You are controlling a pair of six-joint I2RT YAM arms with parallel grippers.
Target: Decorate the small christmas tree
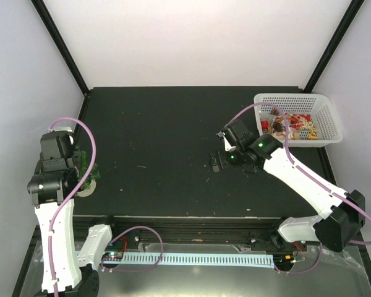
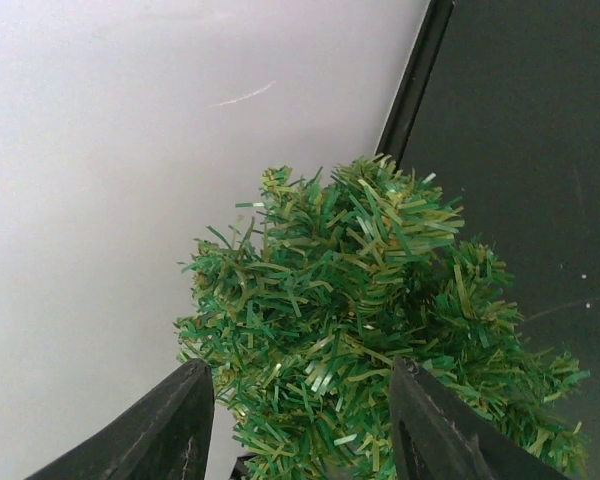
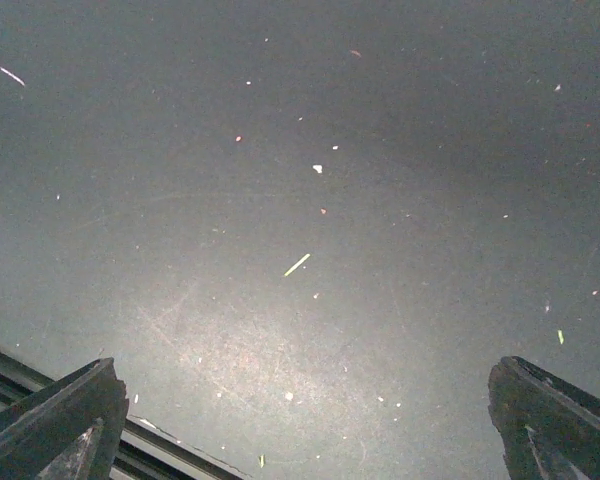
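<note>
The small christmas tree (image 2: 350,300), a bushy green fir, stands at the table's left edge (image 1: 89,168) on a whitish round base (image 1: 85,189). My left gripper (image 2: 300,410) reaches over it from the left. Its two dark fingers (image 2: 180,420) press into the foliage on either side, but it is part open, not shut on the tree. In the top view the left wrist (image 1: 55,154) hides most of the tree. My right gripper (image 1: 216,162) hovers over the bare middle of the table, open wide (image 3: 305,420), with nothing between its fingers.
A white plastic basket (image 1: 290,97) holding red and gold ornaments (image 1: 290,127) sits at the back right, just beyond the right arm. The white side wall (image 2: 100,200) stands close behind the tree. A black frame rail (image 1: 191,232) runs along the table's near edge.
</note>
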